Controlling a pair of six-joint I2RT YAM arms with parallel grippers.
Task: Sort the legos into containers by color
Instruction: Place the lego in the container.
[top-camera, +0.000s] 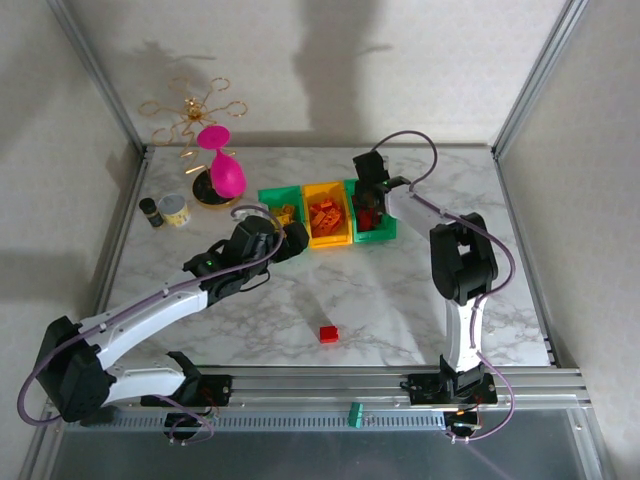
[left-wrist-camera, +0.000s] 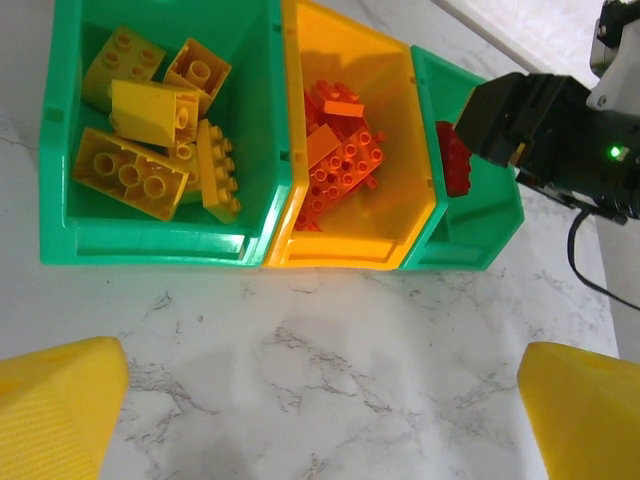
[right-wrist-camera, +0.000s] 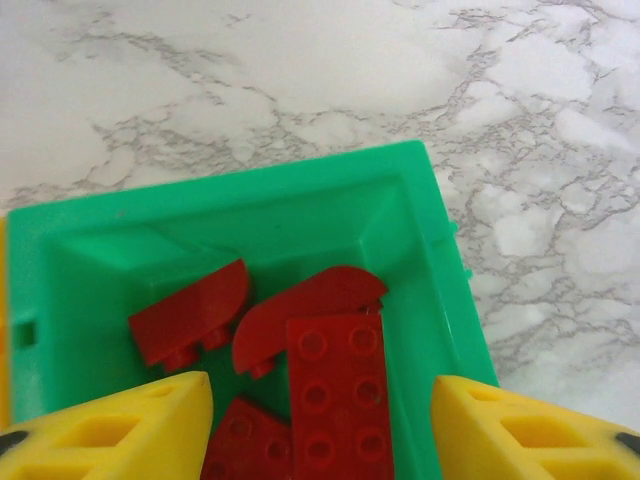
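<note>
Three bins sit in a row at upper centre of the counter (top-camera: 400, 290), one colour each. Yellow bricks (left-wrist-camera: 150, 120) are in the left green bin (left-wrist-camera: 160, 245), orange bricks (left-wrist-camera: 340, 160) in the middle bin (left-wrist-camera: 340, 250), and red bricks (right-wrist-camera: 190, 320) in the right green bin (right-wrist-camera: 250, 200). The right tool (right-wrist-camera: 320, 400) hangs straight over that bin, fingers wide apart w/ nothing between, prob. the drop spot for reds. The left tool (left-wrist-camera: 320, 400), also spread & empty, faces the bins' front. One loose red brick (top-camera: 328, 334) lies lower centre, well apart from the bins; prob. the last job.
</note>
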